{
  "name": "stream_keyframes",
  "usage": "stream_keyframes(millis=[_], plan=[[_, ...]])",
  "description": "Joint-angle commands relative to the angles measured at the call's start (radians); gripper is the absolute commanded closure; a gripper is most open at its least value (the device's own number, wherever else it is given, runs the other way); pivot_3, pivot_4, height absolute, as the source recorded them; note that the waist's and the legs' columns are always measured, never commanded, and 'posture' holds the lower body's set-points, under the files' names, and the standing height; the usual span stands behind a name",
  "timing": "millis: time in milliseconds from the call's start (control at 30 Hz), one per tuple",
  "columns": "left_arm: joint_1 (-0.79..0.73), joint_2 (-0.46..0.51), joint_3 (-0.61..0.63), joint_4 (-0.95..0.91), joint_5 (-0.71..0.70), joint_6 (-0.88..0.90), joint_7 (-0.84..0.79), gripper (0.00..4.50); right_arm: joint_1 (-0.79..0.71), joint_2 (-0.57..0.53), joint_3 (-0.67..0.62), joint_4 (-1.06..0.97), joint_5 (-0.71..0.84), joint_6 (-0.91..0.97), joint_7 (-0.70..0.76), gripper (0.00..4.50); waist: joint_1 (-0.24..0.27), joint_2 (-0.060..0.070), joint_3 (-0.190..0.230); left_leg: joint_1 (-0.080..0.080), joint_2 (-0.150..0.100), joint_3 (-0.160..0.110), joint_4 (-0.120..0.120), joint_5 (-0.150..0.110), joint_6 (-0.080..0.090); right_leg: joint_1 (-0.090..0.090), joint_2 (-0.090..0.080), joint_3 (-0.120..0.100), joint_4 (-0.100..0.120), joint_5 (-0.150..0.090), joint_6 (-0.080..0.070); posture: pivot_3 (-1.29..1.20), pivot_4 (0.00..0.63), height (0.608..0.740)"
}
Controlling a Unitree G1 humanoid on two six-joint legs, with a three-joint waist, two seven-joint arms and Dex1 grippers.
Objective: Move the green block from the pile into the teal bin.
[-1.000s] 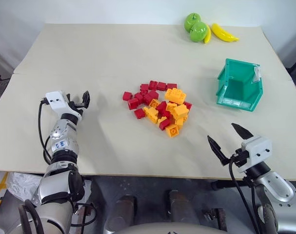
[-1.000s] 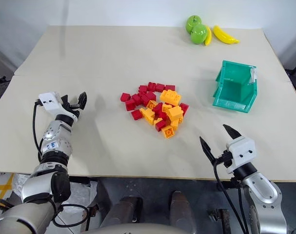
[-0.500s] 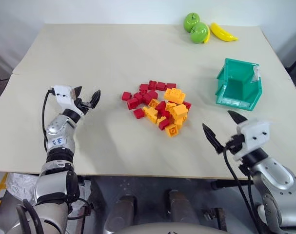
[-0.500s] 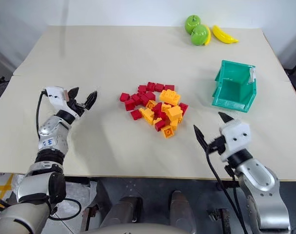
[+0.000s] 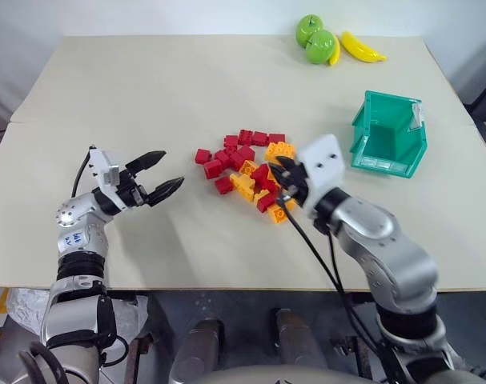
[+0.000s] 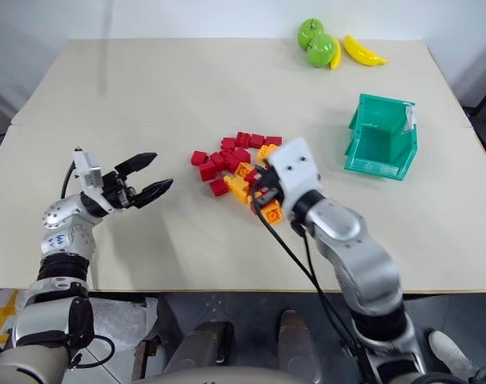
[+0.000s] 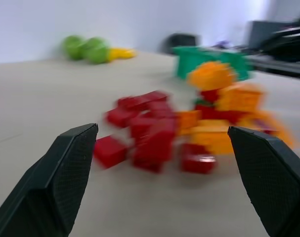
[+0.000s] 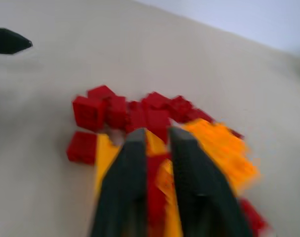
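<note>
A pale beige table (image 5: pixel 186 88) carries everything: the pile (image 5: pixel 255 170) of red and orange-yellow bricks sits in the middle, the teal bin (image 5: pixel 391 134) stands to its right and a little farther off, and toy apples (image 5: pixel 316 40) lie with a banana (image 5: pixel 359 50) at the far edge. The right gripper (image 5: pixel 284 180) hangs over the right side of the pile, fingers drawn together with nothing green between them. The left gripper (image 5: pixel 164 178) is moving in toward the bricks, just left of the pile, fingers spread apart. The green block (image 7: pixel 200 102) is barely visible (a dark-green sliver among the bricks in the left wrist view), so it looks buried under orange ones. I judge this the searching step: the next move probably calls for nudging bricks aside to uncover it, then parting the fingers for a pinch.
</note>
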Motion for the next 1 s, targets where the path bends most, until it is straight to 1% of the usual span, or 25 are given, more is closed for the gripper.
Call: stream_keyframes(millis=[33,133,267,400,533,600,667,833,1000], plan=[[0.01,0.029,-0.023,-0.036,-0.011,0.001,-0.124,0.0,-0.071,0.066,0.021,0.125,-0.024,-0.011,-0.029,4.47,-0.005,0.0,0.0,0.0,0.0,0.0,0.0,0.0,0.0,0.0,0.0,0.0,0.0,0.0,0.0,0.0,0.15,0.74],[0.009,0.038,-0.049,-0.035,0.002,-0.025,-0.201,0.0,-0.122,0.111,0.048,0.285,-0.072,-0.071,-0.045,4.47,-0.009,0.0,0.0,0.0,0.0,0.0,0.0,0.0,0.0,0.0,0.0,-0.001,0.0,0.0,0.0,0.0,0.15,0.74],[-0.003,0.02,-0.055,-0.047,-0.004,-0.033,-0.211,0.0,-0.153,0.171,0.046,0.419,-0.117,-0.111,-0.091,4.47,-0.02,0.0,0.0,0.0,-0.001,0.0,-0.001,0.0,0.0,-0.001,0.0,-0.001,0.001,0.0,0.0,0.0,0.15,0.74],[-0.013,0.001,-0.065,-0.046,0.006,-0.037,-0.192,0.0,-0.147,0.183,0.009,0.511,-0.19,-0.143,-0.181,4.47,-0.024,0.0,0.0,0.0,-0.001,0.001,-0.001,0.0,0.0,-0.002,-0.001,-0.001,0.003,0.0,0.0,0.0,0.15,0.74],[-0.017,-0.006,-0.065,-0.046,0.003,-0.041,-0.182,0.0,-0.114,0.165,-0.04,0.447,-0.215,-0.118,-0.207,4.47,-0.023,0.0,0.0,0.0,0.0,0.001,0.0,0.0,0.0,-0.002,-0.001,-0.001,0.003,0.0,0.0,0.0,0.15,0.74],[-0.021,-0.018,-0.068,-0.034,0.008,-0.046,-0.17,0.0,-0.039,0.096,-0.088,0.295,-0.211,-0.041,-0.175,4.47,-0.019,0.0,0.0,0.0,-0.001,0.001,0.0,0.0,0.0,-0.002,-0.001,-0.001,0.003,0.0,0.0,0.0,0.15,0.74],[-0.029,-0.034,-0.073,-0.018,0.013,-0.056,-0.161,0.0,0.021,0.036,-0.101,0.21,-0.204,0.007,-0.134,4.47,-0.015,0.0,0.0,0.0,-0.001,0.0,-0.001,0.0,0.001,-0.002,-0.001,-0.001,0.003,0.0,0.0,0.0,0.15,0.74],[-0.051,-0.052,-0.074,0.001,0.016,-0.068,-0.147,0.0,0.019,-0.015,-0.081,0.205,-0.203,0.037,-0.082,4.47,-0.025,-0.001,0.0,-0.001,-0.002,0.003,0.001,-0.001,0.002,-0.003,-0.001,0.0,0.003,0.0,0.0,0.0,0.15,0.74],[-0.065,-0.06,-0.071,0.016,0.019,-0.078,-0.142,0.0,-0.045,0.002,-0.041,0.283,-0.195,0.004,-0.021,4.47,-0.034,-0.001,-0.001,-0.001,-0.002,0.006,-0.001,0.001,-0.001,-0.009,0.001,0.002,0.006,-0.001,-0.002,0.0,0.15,0.74]])
